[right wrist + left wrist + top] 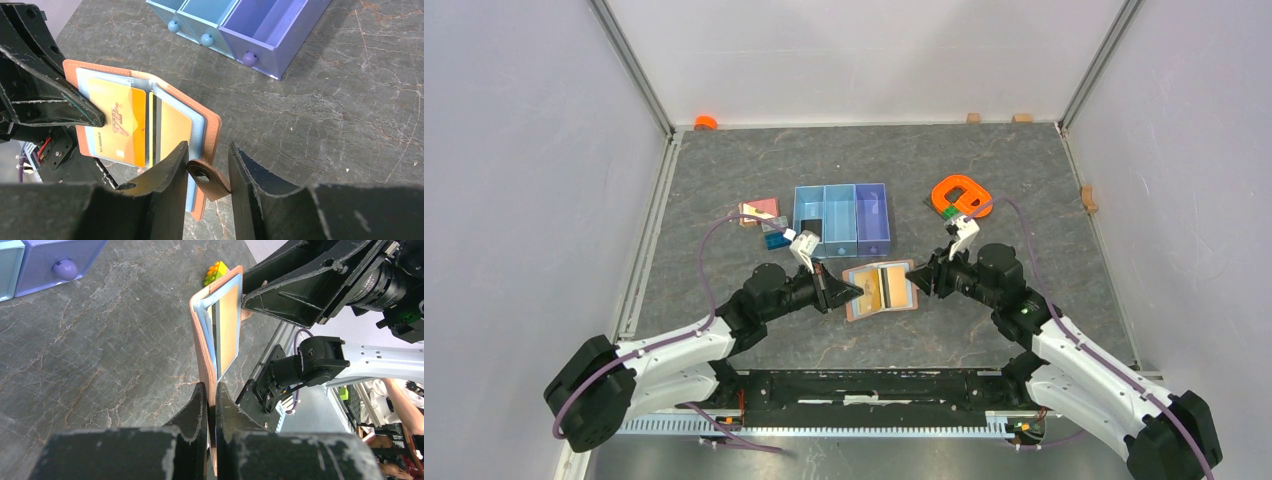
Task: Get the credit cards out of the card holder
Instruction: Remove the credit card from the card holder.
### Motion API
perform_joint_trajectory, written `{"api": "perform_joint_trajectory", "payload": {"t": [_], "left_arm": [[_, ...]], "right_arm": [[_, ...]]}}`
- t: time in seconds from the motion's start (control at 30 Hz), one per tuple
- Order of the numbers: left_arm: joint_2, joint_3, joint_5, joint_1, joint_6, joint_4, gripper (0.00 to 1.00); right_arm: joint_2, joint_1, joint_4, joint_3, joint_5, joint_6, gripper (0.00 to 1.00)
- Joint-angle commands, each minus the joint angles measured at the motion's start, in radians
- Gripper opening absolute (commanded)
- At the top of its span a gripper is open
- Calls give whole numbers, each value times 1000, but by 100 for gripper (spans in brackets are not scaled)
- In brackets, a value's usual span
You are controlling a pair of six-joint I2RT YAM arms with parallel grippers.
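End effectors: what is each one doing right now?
Left end effector: closed on the wallet edge.
Right end effector: open, fingers either side of the closure tab, not gripping it.

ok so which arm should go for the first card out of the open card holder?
Right. The left gripper is shut on one edge of the card holder, holding it open. The right gripper is open and free, the closure tab between its jaws, beside the plain tan card.
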Motion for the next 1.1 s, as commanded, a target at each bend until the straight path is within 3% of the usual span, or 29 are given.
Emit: {"api": "perform_joint_trajectory", "payload": {"t": [0.0,0.1,0.23,0.3,0.4,0.73,0.83,1.07], "left_arm": [[0,-1,4,-4,-16,94,2],[5,-5,8,-4,-23,106,2],[0,-12,-11,-4,-28,108,2],[-4,-13,-24,-4,-33,102,2],[-6,-4,-42,-4,-39,80,2],[9,53,-64,-4,-46,-10,2],[20,58,-22,-3,-53,25,2],[45,44,66,-2,-104,150,2]], "right_arm": [[4,-1,53,-7,-40,-2,39],[-1,-1,49,-7,-40,-2,42],[-55,0,10,2,19,-18,58],[-92,-1,-5,5,47,-27,60],[-144,-1,8,1,24,-48,60],[-117,0,179,-28,-301,-29,57],[-49,0,240,-37,-394,12,53],[93,-1,310,-54,-448,87,46]]}}
